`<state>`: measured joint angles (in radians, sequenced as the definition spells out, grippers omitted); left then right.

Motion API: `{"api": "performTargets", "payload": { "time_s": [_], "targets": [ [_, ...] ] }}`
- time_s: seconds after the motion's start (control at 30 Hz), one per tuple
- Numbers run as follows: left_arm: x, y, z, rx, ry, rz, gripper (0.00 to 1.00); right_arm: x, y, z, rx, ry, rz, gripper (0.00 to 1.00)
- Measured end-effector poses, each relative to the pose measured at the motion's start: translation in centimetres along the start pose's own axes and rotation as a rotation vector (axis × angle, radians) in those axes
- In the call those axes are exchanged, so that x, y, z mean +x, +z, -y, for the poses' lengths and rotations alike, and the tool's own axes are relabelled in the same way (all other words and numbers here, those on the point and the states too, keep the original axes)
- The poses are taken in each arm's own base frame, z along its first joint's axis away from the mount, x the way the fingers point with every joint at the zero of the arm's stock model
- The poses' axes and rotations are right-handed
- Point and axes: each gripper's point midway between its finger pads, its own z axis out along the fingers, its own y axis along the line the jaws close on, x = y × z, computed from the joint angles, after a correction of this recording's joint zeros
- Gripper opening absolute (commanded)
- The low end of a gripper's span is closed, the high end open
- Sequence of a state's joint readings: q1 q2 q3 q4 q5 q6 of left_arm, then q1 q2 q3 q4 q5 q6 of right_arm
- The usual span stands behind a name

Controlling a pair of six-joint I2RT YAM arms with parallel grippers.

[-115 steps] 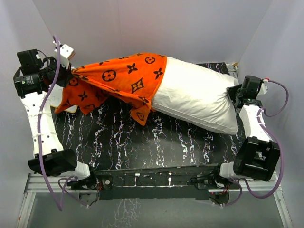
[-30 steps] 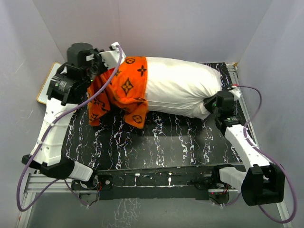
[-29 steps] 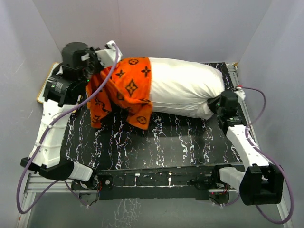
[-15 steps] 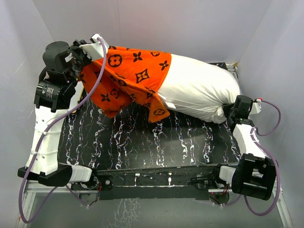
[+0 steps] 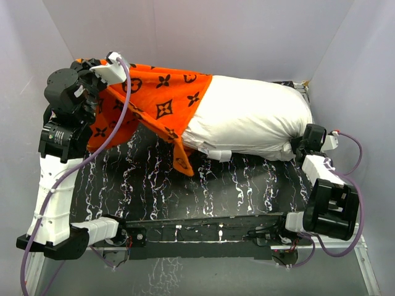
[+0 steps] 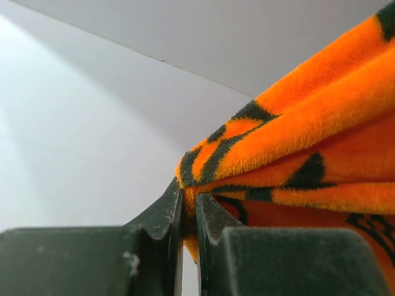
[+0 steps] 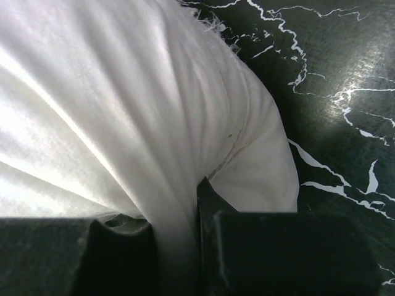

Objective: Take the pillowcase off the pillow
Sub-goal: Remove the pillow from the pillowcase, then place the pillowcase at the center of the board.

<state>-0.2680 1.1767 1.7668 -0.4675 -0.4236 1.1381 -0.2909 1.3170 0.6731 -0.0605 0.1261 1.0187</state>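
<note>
The pillowcase (image 5: 162, 102) is seen as bright orange plush with a short, velvety nap, printed with dark brown flowers, diamonds and circles. It is drawn taut over the far left corner of the black, white-veined table (image 5: 247, 185), with one pointed flap hanging toward the middle. Only the left end of the pillow (image 5: 247, 117) is covered; the rest, a plump bulk of smooth white cloth, is laid bare along the far edge toward the right. A fold of the orange plush is clamped between the closed fingers of the left gripper (image 6: 188, 200), which is made plain only in the left wrist view. The pillow's gathered, creased right corner is pinched tight by the right gripper (image 7: 176, 206); frayed threads at its edge are shown only in the right wrist view
</note>
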Motion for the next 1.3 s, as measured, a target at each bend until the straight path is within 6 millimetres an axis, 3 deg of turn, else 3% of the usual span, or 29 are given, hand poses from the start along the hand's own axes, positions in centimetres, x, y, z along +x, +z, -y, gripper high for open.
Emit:
{"api": "performTargets", "payload": {
  "time_s": [0.37, 0.47, 0.6, 0.87, 0.97, 1.1, 1.2, 1.3],
  "targets": [
    [-0.5, 0.3, -3.2, -0.116, -0.006, -0.001, 0.00, -0.2, 0.9, 1.1, 0.025, -0.015, 0.020, 0.08],
    [-1.0, 0.2, -5.2, -0.203, 0.056, 0.008, 0.00, -0.4, 1.1, 1.4, 0.039, -0.016, 0.033, 0.08],
    [-0.5, -0.1, -6.2, -0.247, 0.148, -0.026, 0.00, -0.2, 1.7, 2.3, 0.065, -0.015, 0.031, 0.08],
    [-1.7, -1.3, -8.1, -0.255, 0.027, 0.041, 0.00, 0.0, 1.6, 2.0, 0.067, -0.035, 0.053, 0.08],
    [-3.2, -0.8, -10.2, -0.333, 0.001, 0.086, 0.00, 0.0, 1.4, 2.0, 0.073, -0.041, 0.064, 0.08],
    [-6.8, 0.5, -14.5, -0.450, -0.051, 0.193, 0.00, 0.0, 1.1, 2.4, 0.078, -0.042, 0.072, 0.08],
    [-8.2, 0.3, -15.1, -0.463, -0.049, 0.267, 0.00, 0.3, 0.9, 2.5, 0.069, -0.046, 0.079, 0.08],
    [-8.9, -0.4, -14.4, -0.437, -0.039, 0.336, 0.00, 0.9, 0.6, 2.3, 0.063, -0.065, 0.092, 0.08]
  ]
}}
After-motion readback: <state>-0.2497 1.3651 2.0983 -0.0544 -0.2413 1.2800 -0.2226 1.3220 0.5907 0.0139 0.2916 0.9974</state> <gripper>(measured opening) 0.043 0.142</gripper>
